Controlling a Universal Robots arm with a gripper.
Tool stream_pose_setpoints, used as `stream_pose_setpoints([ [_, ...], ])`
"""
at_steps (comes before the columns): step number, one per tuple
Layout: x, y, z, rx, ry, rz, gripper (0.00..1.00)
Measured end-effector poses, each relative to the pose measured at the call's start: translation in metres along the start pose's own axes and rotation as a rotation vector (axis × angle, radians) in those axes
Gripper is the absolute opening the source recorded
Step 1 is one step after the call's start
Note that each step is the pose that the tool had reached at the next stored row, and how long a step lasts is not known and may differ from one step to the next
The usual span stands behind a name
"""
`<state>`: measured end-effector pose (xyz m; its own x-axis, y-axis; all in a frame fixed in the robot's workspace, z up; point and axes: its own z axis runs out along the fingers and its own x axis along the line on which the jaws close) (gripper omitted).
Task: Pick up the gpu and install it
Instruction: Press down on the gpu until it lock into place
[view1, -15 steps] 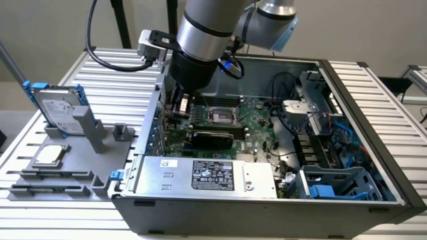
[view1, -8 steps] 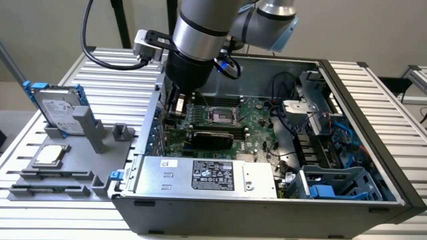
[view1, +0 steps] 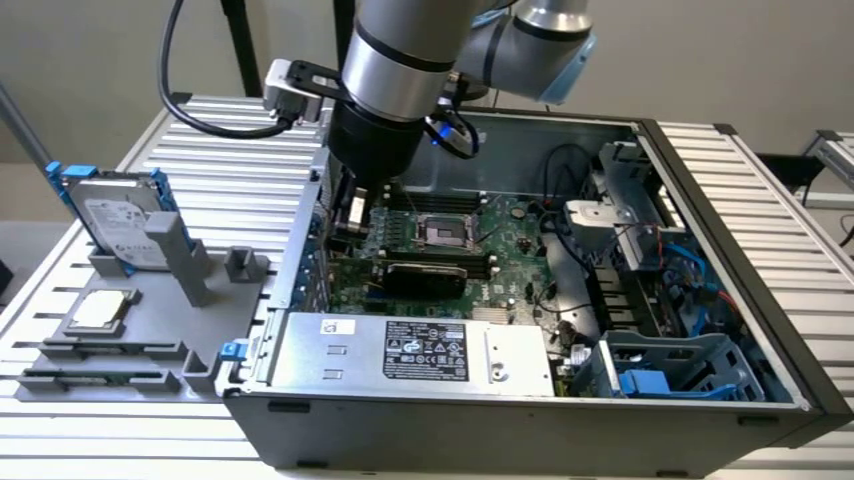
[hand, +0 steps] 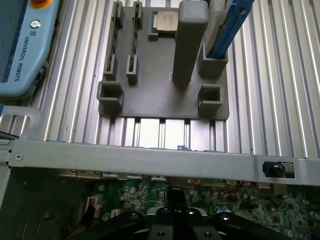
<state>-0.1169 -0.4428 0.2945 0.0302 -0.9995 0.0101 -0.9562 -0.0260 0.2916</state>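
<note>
Power supply nearest in open computer case. Behind it, gpu seated upright on motherboard, black cooler facing sideways. Gripper above board at case's rear edge, closed, holding nothing. Left of case: grey fixture with cpu chip, hard drive.

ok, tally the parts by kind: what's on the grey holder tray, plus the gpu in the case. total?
On the grey plastic holder tray:
Silver hard drive with blue rails, standing on edge: 1
Small square silver cpu chip, lying flat: 1
Thin green memory sticks, in slots: 2
In the open case:
Upright gpu card with black cooler, on the green motherboard: 1
Total: 5
</note>
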Motion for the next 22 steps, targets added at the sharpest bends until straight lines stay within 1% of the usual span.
stream_pose_setpoints([
  [2,-0.0001,0.0003,0.0002,-0.0012,-0.0001,0.0,0.11],
  [8,-0.0009,0.0005,0.0002,-0.0021,-0.0001,0.0,0.11],
  [22,-0.0043,0.0016,0.0011,-0.0023,-0.0001,0.0,0.11],
])
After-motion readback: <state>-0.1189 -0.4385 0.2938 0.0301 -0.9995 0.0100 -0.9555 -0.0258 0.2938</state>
